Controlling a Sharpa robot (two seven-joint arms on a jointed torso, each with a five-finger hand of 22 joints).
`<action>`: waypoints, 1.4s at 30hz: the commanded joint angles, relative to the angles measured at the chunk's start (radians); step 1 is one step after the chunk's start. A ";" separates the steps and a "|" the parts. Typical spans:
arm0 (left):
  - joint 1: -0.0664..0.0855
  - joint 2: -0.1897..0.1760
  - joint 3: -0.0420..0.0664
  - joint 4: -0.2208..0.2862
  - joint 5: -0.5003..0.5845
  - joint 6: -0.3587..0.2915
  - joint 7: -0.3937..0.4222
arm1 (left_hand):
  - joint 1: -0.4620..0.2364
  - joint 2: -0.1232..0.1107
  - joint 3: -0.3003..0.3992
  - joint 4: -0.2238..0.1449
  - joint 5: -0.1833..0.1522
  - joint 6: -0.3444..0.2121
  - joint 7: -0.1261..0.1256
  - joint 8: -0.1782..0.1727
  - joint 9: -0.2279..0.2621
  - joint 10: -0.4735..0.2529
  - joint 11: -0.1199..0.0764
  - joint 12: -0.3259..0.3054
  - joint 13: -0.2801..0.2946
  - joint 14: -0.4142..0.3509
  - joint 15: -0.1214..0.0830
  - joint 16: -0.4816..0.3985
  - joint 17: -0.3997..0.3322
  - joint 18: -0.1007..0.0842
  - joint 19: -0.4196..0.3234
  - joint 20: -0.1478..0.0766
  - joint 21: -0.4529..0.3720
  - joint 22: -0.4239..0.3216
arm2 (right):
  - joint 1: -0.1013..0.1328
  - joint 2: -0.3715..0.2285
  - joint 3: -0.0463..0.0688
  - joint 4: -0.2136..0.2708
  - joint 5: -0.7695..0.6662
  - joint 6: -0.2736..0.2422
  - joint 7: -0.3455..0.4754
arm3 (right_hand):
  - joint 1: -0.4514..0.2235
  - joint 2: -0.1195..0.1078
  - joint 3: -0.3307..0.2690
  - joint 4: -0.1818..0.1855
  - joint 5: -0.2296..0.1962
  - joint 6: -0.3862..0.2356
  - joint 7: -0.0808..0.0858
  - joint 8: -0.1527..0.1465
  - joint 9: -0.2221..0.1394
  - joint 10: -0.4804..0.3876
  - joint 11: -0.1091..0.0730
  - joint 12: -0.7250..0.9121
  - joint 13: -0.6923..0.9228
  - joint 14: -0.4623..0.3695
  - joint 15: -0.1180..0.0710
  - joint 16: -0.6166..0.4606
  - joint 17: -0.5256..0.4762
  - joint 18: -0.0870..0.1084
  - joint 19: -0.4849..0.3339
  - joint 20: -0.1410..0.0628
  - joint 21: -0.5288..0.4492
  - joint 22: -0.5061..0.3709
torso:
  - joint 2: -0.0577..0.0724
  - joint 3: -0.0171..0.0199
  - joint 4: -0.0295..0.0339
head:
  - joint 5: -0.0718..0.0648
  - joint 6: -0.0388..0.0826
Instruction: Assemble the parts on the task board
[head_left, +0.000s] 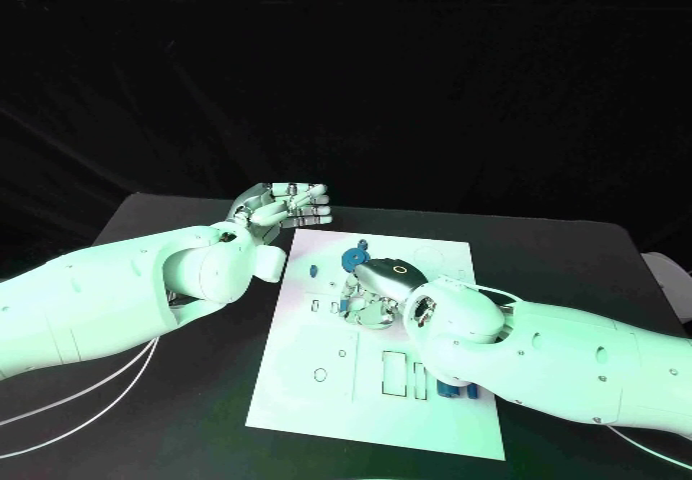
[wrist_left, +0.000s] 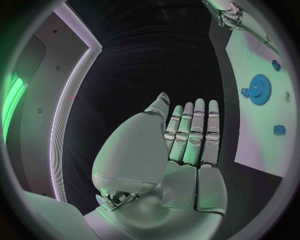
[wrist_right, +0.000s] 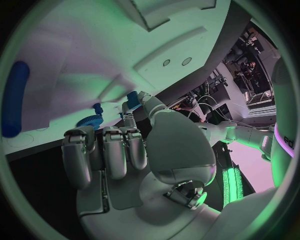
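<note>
Right hand (head_left: 378, 290) over the task board (head_left: 317, 390) near its middle, fingers curled above the plate; whether anything is held, impossible to tell. Blue gear (head_left: 351, 259) just beyond that hand, toward the board's far edge. Blue parts (head_left: 459, 388) at the board's near right. Left hand (head_left: 281, 212) raised off the board's far left corner, fingers straight together, holding nothing.

Left hand (wrist_left: 181, 165) flat, fingers (wrist_left: 199, 130) straight, beside task board (wrist_left: 262, 135).
</note>
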 joint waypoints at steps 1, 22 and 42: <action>0.001 0.000 0.001 0.003 0.001 0.019 0.004 | -0.002 0.009 -0.006 0.000 0.001 0.006 0.000 -0.004 -0.001 0.009 0.000 -0.005 0.001 0.008 -0.002 -0.005 -0.002 0.013 0.008 0.001 -0.005 -0.001 | -0.002 0.005 0.000 -0.002 -0.023 0.002 -0.007 | 0.002 0.008 0.002 0.006 0.005 -0.002 0.000 -0.005 0.001 0.103 -0.004 0.004 0.263 0.106 -0.006 0.004 0.263 -0.006 0.104 -0.004 0.004 0.263 | 0.000 0.0001 0.0000 | 0.001 0.000; 0.001 -0.003 0.001 0.005 0.001 0.020 0.003 | -0.002 0.010 -0.007 0.000 0.000 0.007 0.000 -0.006 -0.001 0.010 0.000 -0.008 0.001 0.009 -0.002 -0.007 -0.002 0.013 0.008 0.001 -0.005 -0.002 | -0.004 0.016 -0.001 -0.022 -0.034 0.032 -0.020 | 0.007 -0.015 0.000 0.002 -0.014 -0.022 0.011 -0.032 0.000 0.103 0.006 0.004 0.263 0.106 0.001 0.004 0.263 -0.006 0.104 0.001 0.004 0.263 | -0.001 0.0005 -0.0005 | 0.004 -0.004; 0.001 -0.005 0.001 0.005 0.001 0.021 0.000 | -0.002 0.010 -0.007 0.000 0.000 0.007 0.000 -0.006 -0.001 0.010 0.000 -0.008 0.001 0.009 -0.002 -0.007 -0.002 0.013 0.008 0.001 -0.005 -0.002 | -0.005 0.015 -0.001 -0.023 -0.038 0.030 -0.018 | 0.008 -0.032 -0.005 -0.002 -0.026 -0.037 0.022 -0.051 0.000 0.103 0.016 0.004 0.263 0.106 0.009 0.004 0.263 -0.006 0.104 0.008 0.004 0.263 | 0.000 0.0003 -0.0002 | 0.003 -0.005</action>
